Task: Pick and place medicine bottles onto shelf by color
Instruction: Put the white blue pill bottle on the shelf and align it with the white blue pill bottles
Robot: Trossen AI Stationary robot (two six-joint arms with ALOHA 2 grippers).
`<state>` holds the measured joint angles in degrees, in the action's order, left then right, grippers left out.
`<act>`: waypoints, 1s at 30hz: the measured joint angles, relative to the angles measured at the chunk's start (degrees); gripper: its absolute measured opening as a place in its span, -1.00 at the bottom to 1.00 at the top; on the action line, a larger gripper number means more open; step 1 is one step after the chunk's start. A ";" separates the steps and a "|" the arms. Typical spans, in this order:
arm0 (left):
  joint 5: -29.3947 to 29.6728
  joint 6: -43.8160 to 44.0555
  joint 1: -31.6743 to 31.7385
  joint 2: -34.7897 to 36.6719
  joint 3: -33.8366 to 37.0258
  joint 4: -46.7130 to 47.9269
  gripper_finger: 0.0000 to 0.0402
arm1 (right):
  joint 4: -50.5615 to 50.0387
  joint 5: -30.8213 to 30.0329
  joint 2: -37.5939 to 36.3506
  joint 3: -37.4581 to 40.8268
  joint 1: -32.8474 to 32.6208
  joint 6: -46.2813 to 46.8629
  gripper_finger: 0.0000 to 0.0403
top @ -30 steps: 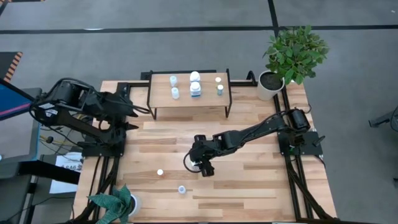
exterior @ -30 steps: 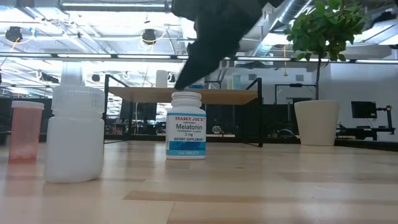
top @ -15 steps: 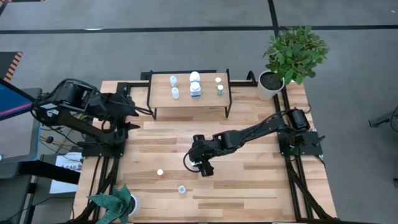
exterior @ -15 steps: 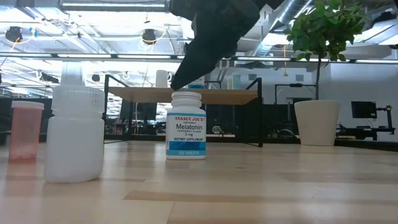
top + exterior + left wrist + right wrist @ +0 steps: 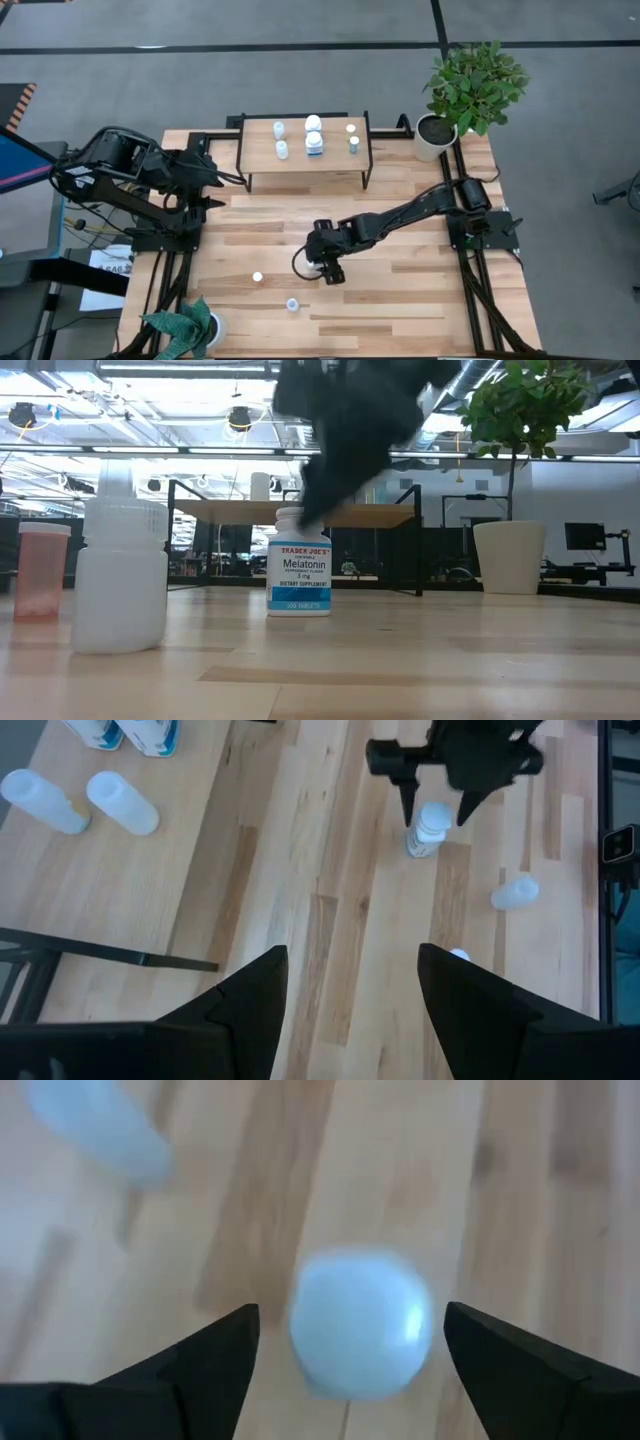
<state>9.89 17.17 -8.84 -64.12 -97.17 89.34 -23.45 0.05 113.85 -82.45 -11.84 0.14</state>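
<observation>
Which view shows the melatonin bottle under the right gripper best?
The low view: the melatonin bottle stands upright, label readable. The left wrist view shows it between the right gripper and its open fingers; the right wrist view shows only its cap; the high view barely shows it.

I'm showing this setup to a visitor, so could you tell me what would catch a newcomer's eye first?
Probably the right gripper, open at mid-table directly above an upright Melatonin bottle. Next, the shelf at the far edge, already carrying several bottles, and the leafy plant at the far right corner.
</observation>
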 joint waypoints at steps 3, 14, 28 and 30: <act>0.00 -0.02 0.00 0.00 0.00 -0.02 0.04 | 0.65 -0.04 0.02 0.13 0.00 -0.02 0.68; 0.00 -0.20 0.00 0.00 -0.02 -0.07 0.04 | 0.94 -0.39 0.00 0.07 0.04 -0.04 0.50; 0.00 -0.15 0.00 0.00 -0.02 -0.08 0.04 | 0.59 -1.95 -0.03 0.06 0.82 5.14 0.22; 0.00 -0.20 0.00 0.00 -0.02 -0.09 0.04 | 0.35 -1.95 -0.03 0.06 1.05 5.79 0.08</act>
<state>9.89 16.97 -8.84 -64.12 -97.19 89.25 -23.09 -1.89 113.82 -82.39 -10.78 5.93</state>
